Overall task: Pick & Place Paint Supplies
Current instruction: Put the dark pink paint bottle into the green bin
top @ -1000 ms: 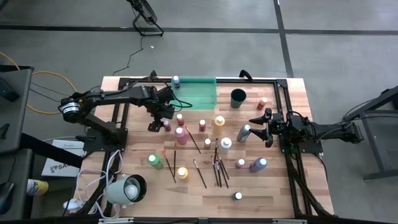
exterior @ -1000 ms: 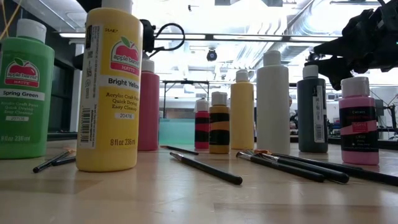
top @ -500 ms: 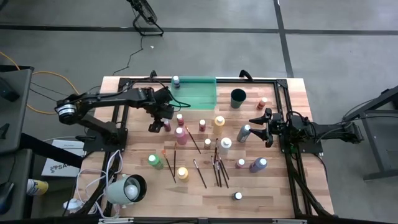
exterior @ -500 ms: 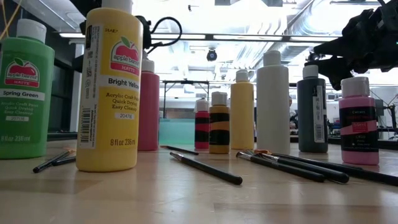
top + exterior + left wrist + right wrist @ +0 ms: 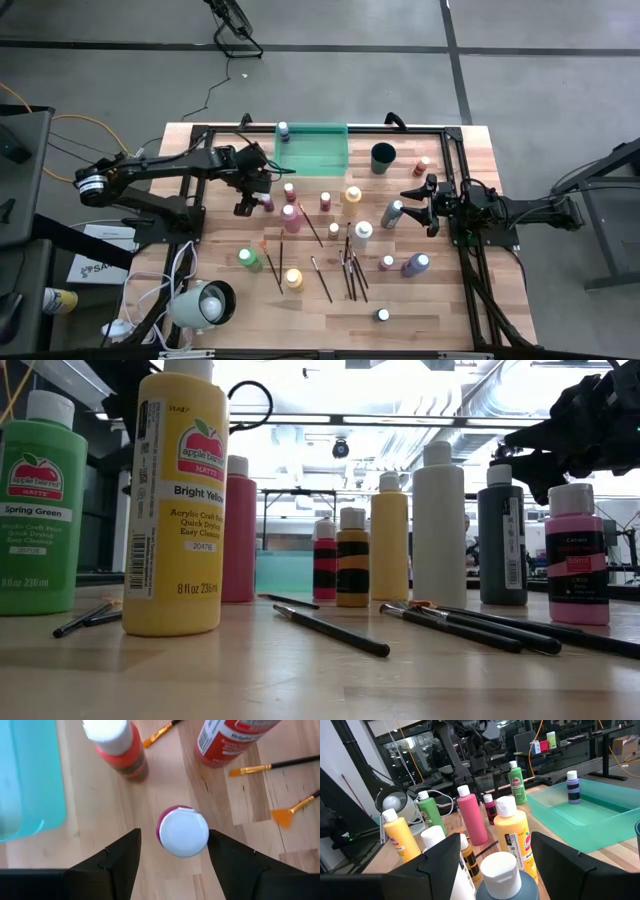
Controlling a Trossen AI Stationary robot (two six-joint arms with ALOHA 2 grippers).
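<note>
change: left gripper (image 5: 246, 206) has barely moved since a sec ago, just elbow swung out a bit; right arm same spot, bottles & brushes unmoved.
left gripper: fingers spread wide, nothing held. Wrist view looks straight down on a small dark-pink bottle (image 5: 183, 831) w/ white cap, sitting between the two fingers, no contact yet. Prob lined up that way so a drop + close takes it by the body.
target bottle: stands upright on table (image 5: 450, 320), just beside the green tray (image 5: 312, 150); small red bottle (image 5: 118, 745) and a bigger red one (image 5: 235, 740) near it.
left arm pose: reaches in from table's left edge, forearm roughly level, wrist bent so gripper points down.
right gripper: (image 5: 410, 196) jaws apart, empty. Aimed sideways toward table middle, grey bottle (image 5: 392, 213) just ahead of the tips; reads as waiting.
right arm pose: stretched low from right edge, nearly flat over table.
tray: one purple bottle (image 5: 283, 130) already in it at far left corner; guess tray = drop spot, so task barely started.
rest of supplies: yellow bottle (image 5: 180, 500), green bottle (image 5: 40, 510), pink (image 5: 238, 530), white (image 5: 440, 525) etc. upright mid-table; brushes (image 5: 350, 272) lie flat in a loose bunch toward front.
cup: dark cup (image 5: 383, 158) right of tray; can't tell if anything's in it.
</note>
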